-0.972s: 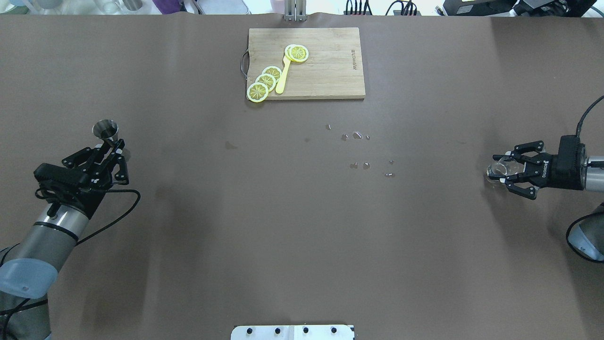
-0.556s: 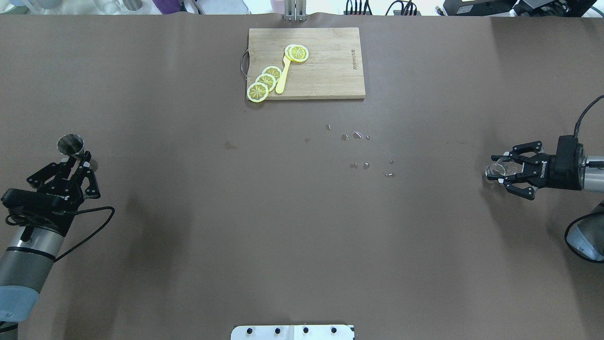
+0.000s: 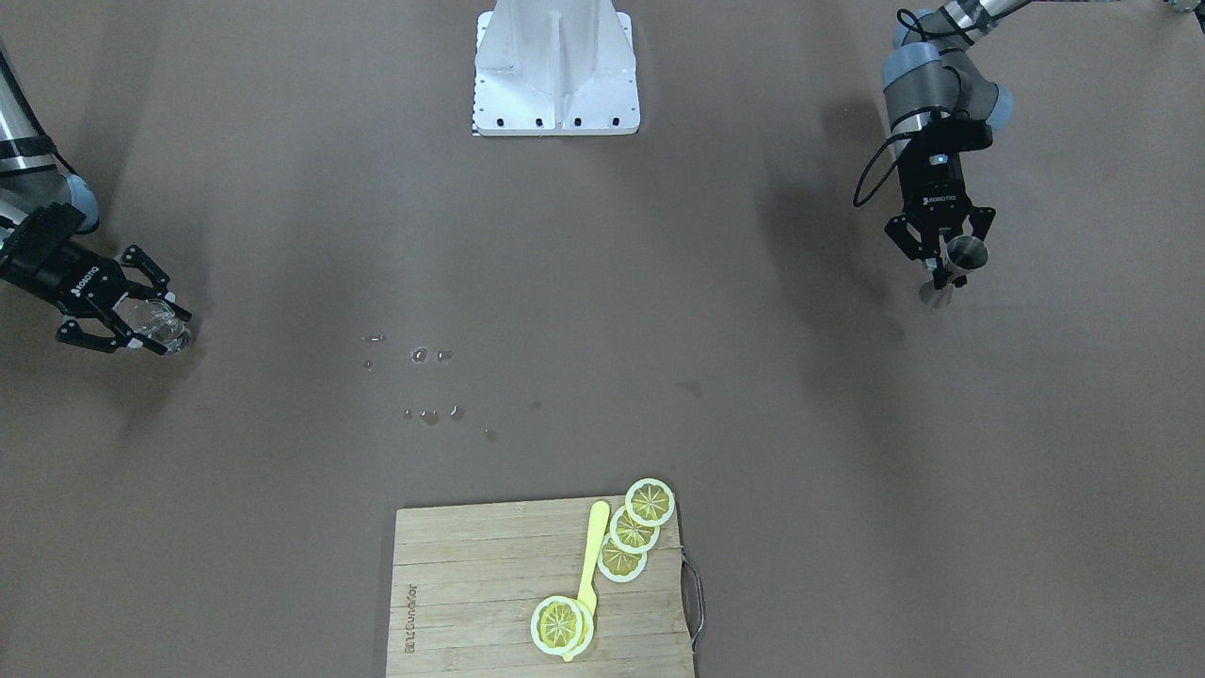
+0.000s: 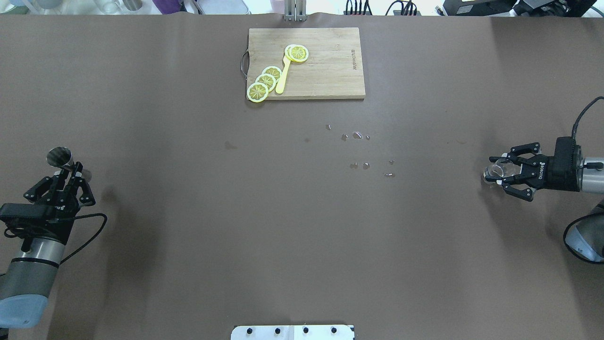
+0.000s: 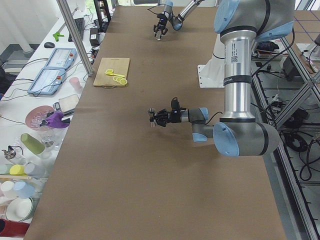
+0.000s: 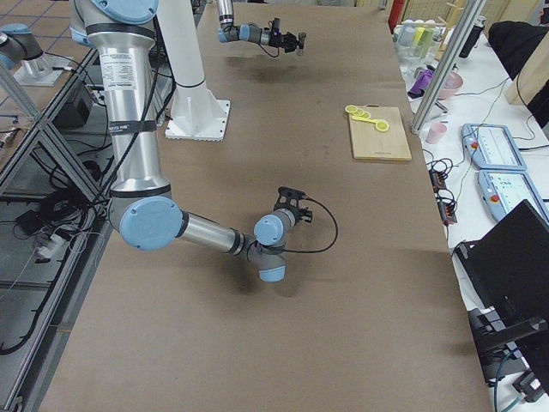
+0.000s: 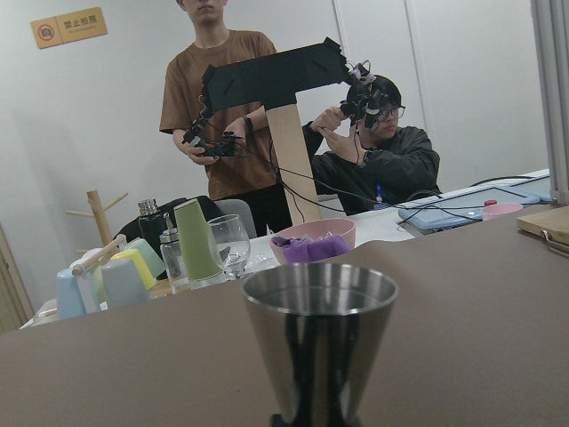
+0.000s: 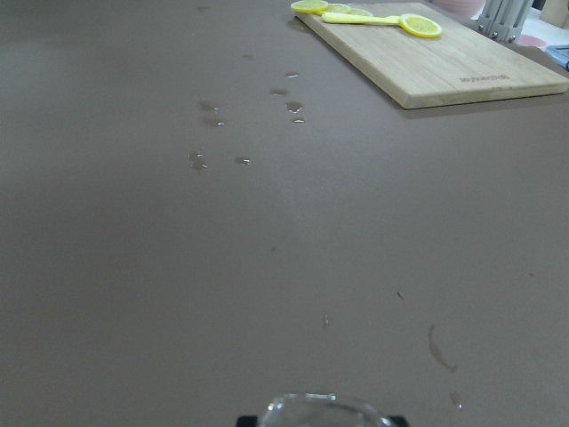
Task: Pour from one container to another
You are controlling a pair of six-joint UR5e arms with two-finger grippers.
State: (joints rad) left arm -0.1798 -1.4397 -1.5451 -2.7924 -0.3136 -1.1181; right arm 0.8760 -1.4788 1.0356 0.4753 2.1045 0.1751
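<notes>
clear glass (image 4: pixel 497 168) upright far right, hourglass steel jigger (image 4: pixel 59 157) upright and raised far left

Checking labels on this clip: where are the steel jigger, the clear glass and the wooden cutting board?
steel jigger (image 4: pixel 59 156), overhead exterior view, on its open upper cup.
clear glass (image 4: pixel 496 170), overhead exterior view, on its transparent body.
wooden cutting board (image 4: pixel 330 71), overhead exterior view, on bare wood.

Left gripper (image 4: pixel 70 173) and right gripper (image 4: pixel 495 171) both clamped, horizontal, far apart.

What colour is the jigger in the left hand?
The jigger is shiny silver-grey steel; the left wrist view shows it best.
</notes>
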